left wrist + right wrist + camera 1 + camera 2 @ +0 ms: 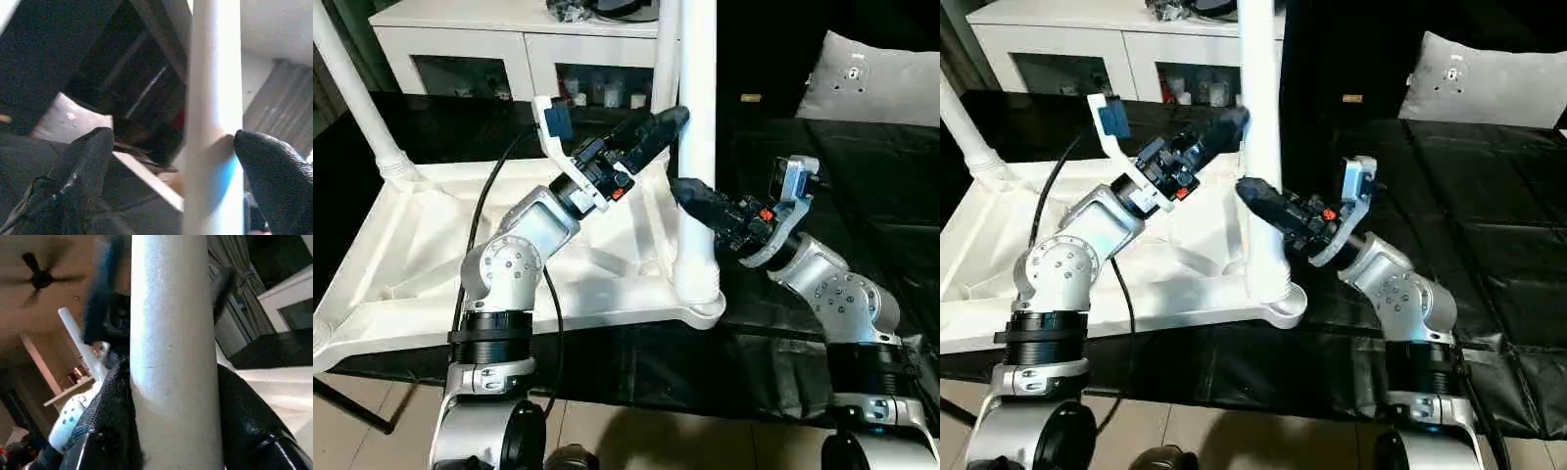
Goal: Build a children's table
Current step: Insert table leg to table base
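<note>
Children's table (pixel 509 264) lay upside down on the black surface (pixel 862 196), near leg (pixel 697 147) upright just above its corner socket. Right gripper (pixel 690 191) jaws pinched that leg. Left gripper (pixel 671 119) jaws stood spread around it, one finger (pixel 274 171) touching.

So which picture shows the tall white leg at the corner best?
The left eye view: the round white plastic leg is held just above its corner socket. The right eye view shows the same; both wrist views give a close stretch between black fingers.
</note>
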